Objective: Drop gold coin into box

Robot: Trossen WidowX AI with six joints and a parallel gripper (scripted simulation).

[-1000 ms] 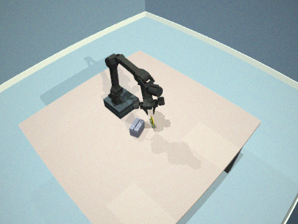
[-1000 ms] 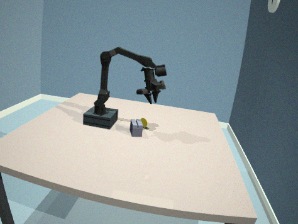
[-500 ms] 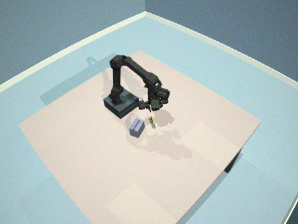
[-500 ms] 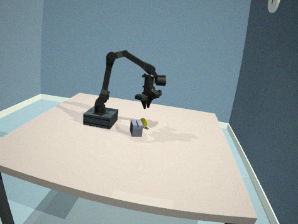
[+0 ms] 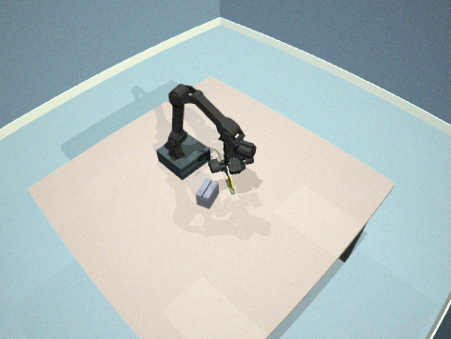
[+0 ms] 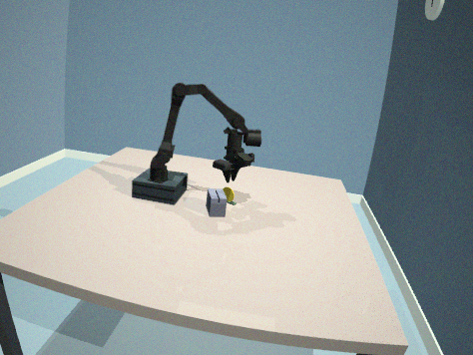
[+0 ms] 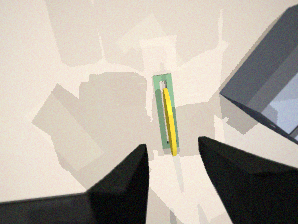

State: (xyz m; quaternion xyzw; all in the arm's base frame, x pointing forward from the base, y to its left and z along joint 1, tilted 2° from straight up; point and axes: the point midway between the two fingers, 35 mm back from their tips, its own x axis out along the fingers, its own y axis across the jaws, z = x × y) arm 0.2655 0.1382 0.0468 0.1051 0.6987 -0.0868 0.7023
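The gold coin (image 5: 231, 183) (image 6: 229, 194) (image 7: 170, 119) stands on edge in the green holder (image 5: 232, 191) (image 6: 233, 203) (image 7: 159, 78). In the wrist view it shows as a thin yellow strip, slightly slanted against the holder. My gripper (image 6: 231, 180) (image 7: 172, 147) is open and empty, pointing down above the coin with a gap below the fingertips. In the wrist view the coin's near end lies between the two fingertips. In the top view the fingertips are hard to make out. The grey box (image 5: 205, 198) (image 6: 216, 205) (image 7: 260, 57) stands close beside the holder, its lid slot visible.
The arm's dark base (image 5: 182, 162) (image 6: 159, 189) stands on the pale table (image 5: 143, 248) (image 6: 150, 249), behind and left of the box. The box is the nearest obstacle, at the right of the wrist view. Arm shadows fall around the holder.
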